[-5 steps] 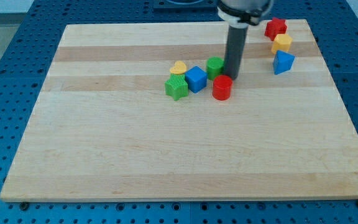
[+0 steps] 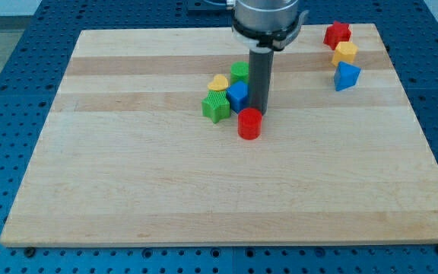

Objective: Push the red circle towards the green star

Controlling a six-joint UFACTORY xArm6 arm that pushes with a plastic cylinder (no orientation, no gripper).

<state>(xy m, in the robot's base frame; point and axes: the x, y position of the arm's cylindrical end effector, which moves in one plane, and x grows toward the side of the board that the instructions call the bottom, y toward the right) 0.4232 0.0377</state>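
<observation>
The red circle [image 2: 249, 123] is a short red cylinder near the board's middle. The green star [image 2: 216, 106] lies just to its left and a little higher. My tip [image 2: 258, 111] touches the red circle's upper right edge, with the rod rising straight behind it. A blue cube [image 2: 238, 95] sits between the rod and the green star. A yellow heart [image 2: 218, 82] and a green cylinder [image 2: 240, 71] lie above them. The rod partly hides the blue cube's right side.
At the view's top right stand a red block [image 2: 338, 33], a yellow block [image 2: 345, 52] and a blue block [image 2: 346, 76]. The wooden board [image 2: 128, 183] lies on a blue perforated table.
My tip has moved left and slightly down. The red circle has slid left and down, closer to the green star. The green cylinder has shifted up and left, and the blue cube moved a little.
</observation>
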